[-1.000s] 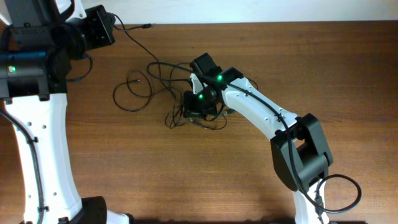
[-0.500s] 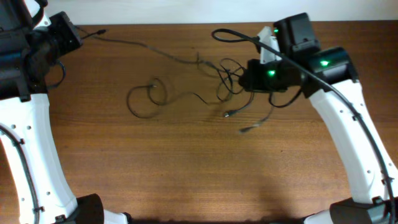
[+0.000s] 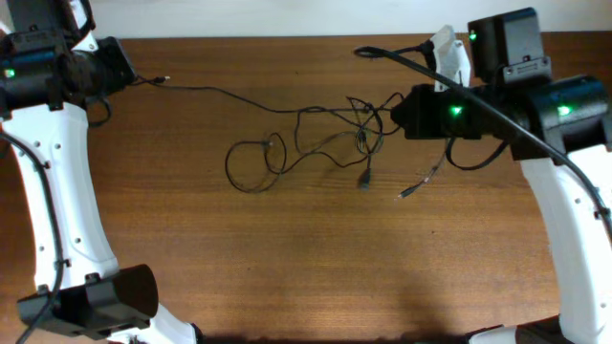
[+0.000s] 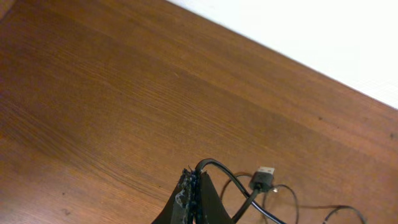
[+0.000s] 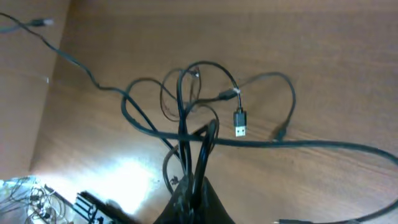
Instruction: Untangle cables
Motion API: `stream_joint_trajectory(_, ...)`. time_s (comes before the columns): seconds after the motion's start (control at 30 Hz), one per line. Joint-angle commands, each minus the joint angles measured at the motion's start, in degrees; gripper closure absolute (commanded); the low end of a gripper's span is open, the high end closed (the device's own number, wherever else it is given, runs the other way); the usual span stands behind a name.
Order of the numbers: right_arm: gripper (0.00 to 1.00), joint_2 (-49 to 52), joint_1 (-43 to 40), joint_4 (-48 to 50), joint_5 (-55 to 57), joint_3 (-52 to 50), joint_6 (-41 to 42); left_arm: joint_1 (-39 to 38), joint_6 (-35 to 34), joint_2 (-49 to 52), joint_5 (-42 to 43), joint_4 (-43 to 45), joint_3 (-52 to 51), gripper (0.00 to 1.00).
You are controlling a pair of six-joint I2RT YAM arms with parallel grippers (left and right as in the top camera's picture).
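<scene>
There was one wooden table (image 3: 287,277), and two arms reached over it, the left arm (image 3: 53,191) and the right arm (image 3: 574,220), one on each side of the knot (image 3: 363,124). The cables (image 5: 183,124) numbered several, too tangled at the knot to count exactly. At least four plug ends showed, among them a first plug (image 3: 164,78) far left of the knot, and a second plug (image 3: 364,180) and a third plug (image 3: 404,194) just below it.

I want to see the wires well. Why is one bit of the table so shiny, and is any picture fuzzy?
Right wrist view: a glare patch whitens the table at lower left, and the cables look soft near the lens. Left wrist view: the white backdrop is washed out. Overhead view: even light, cables crisp.
</scene>
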Motion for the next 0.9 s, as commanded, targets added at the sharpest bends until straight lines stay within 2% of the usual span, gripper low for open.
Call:
stream_joint_trajectory(0.0, 0.96, -1.55, -1.73, -1.11, 1.09, 3.65, -0.98, 0.28, 9.11, 3.30, 5.42, -0.15, 0.76, 1.00)
stream_joint_trajectory(0.13, 0.96, -1.55, -2.40, -1.75, -0.33, 6.43, -0.96, 0.26, 20.31, 6.08, 19.19, 0.24, 0.76, 1.00)
stream_joint_trajectory(0.2, 0.96, -1.51, -2.40, -2.14, -0.33, 6.45, -0.96, -0.42, 26.10, 7.21, 27.96, 0.11, 0.76, 0.94)
stream_joint_trajectory(0.27, 0.96, -1.16, -2.29, -2.91, -0.31, 6.43, -0.96, -1.73, 28.33, 7.89, 30.88, -0.02, 0.76, 0.87)
stream_joint_trajectory(0.33, 0.96, -0.90, -2.29, -3.02, -0.33, 6.43, -0.96, -3.76, 28.33, 8.39, 30.80, -0.02, 0.76, 0.69)
stream_joint_trajectory(0.4, 0.96, -0.87, -2.29, -3.04, -0.31, 6.38, -0.96, -5.77, 29.14, 8.50, 29.99, 0.00, 0.76, 0.44)
stream_joint_trajectory(0.47, 0.96, -0.79, -2.29, -3.21, -0.31, 6.38, -0.96, -6.58, 29.14, 8.52, 30.03, 0.00, 0.76, 0.29)
stream_joint_trajectory(0.57, 0.96, -0.39, -2.29, -3.19, -0.31, 6.25, -0.96, -9.31, 29.14, 8.55, 33.75, 0.02, 0.76, 0.12)
stream_joint_trajectory(0.67, 0.96, 0.76, -2.29, -3.80, -0.33, 6.23, -0.96, -13.70, 29.66, 8.66, 35.06, 0.02, 0.76, 0.14)
stream_joint_trajectory(0.77, 0.96, 1.07, -2.29, -3.72, -0.28, 6.23, -0.96, -17.99, 35.56, 9.77, 43.15, -1.11, 0.76, 0.17)
stream_joint_trajectory(0.8, 0.96, 1.05, -2.32, -3.72, -0.28, 6.23, -0.96, -19.08, 37.48, 10.10, 44.87, -1.90, 0.76, 0.20)
stream_joint_trajectory(0.87, 0.96, 1.07, -2.29, -3.74, -0.28, 6.23, -0.98, -21.66, 42.03, 10.67, 46.29, -4.37, 0.76, 0.21)
